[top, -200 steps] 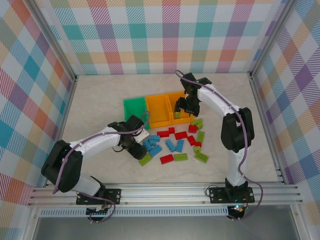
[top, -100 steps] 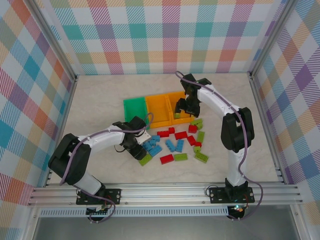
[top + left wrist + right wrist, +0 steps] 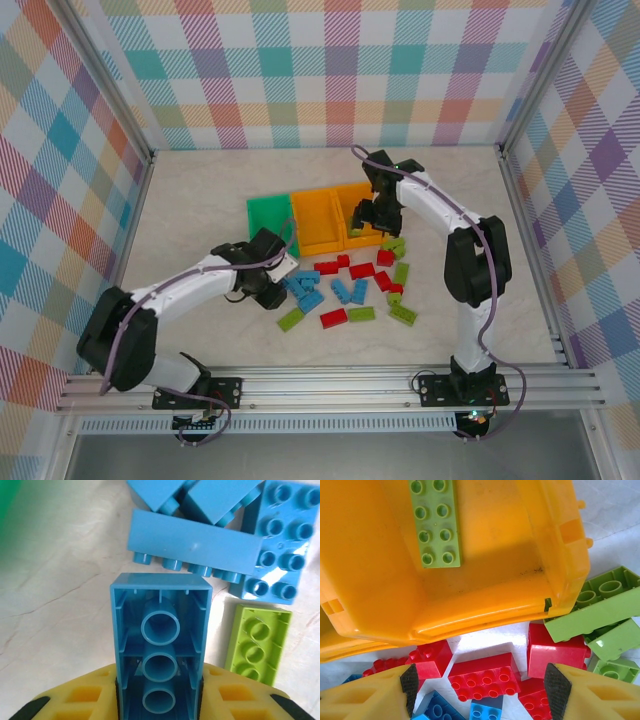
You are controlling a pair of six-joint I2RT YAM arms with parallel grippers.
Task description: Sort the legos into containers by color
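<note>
A blue lego is clamped, hollow side up, in the left hand at the left edge of the loose legos on the bench. The right hand is spread wide over the right orange container, in which a lime lego is seen lying flat.

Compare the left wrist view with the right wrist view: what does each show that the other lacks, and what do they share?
Left wrist view: the left gripper shut on a blue brick, its hollow underside facing the camera. Right wrist view: the open right gripper above red bricks, with an orange bin beyond them and one lime green brick lying inside it. Shared: loose blue bricks and lime green ones on the pale marbled table.
</note>
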